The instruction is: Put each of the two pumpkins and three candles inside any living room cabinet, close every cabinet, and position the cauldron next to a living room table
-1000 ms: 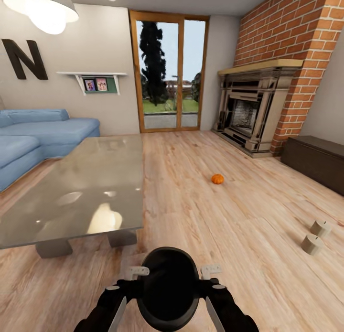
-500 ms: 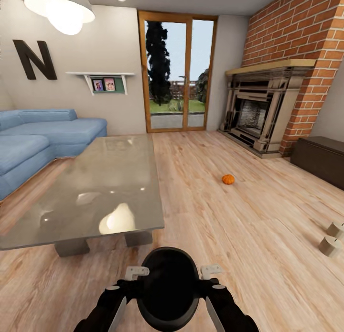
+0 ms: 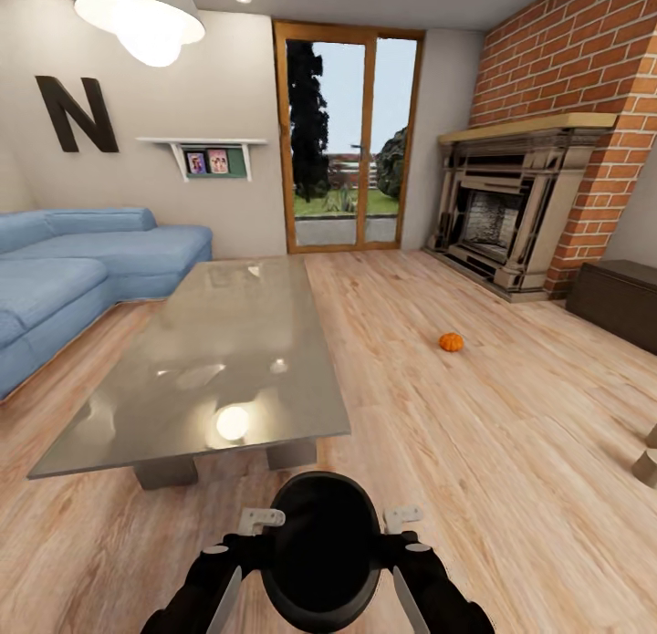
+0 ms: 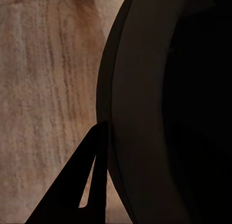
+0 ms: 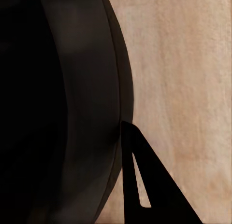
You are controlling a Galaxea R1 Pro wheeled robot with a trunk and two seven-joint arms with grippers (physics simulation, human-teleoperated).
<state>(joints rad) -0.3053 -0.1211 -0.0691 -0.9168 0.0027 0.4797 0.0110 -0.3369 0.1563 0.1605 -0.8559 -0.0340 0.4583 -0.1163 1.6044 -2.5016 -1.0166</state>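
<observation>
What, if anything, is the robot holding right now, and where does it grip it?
The cauldron, pinched at its rim on both sides by the left gripper and right gripper.

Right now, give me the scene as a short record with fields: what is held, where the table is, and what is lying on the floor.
held: cauldron, between left gripper and right gripper, one at each side
table: low table, ahead and to the left of the cauldron
floor: one pumpkin ahead right; a candle at the right edge
cabinet: dark unit far right, fronts look closed

Cauldron [image 3: 321, 547] between both arms, before table [image 3: 219, 360]
</observation>
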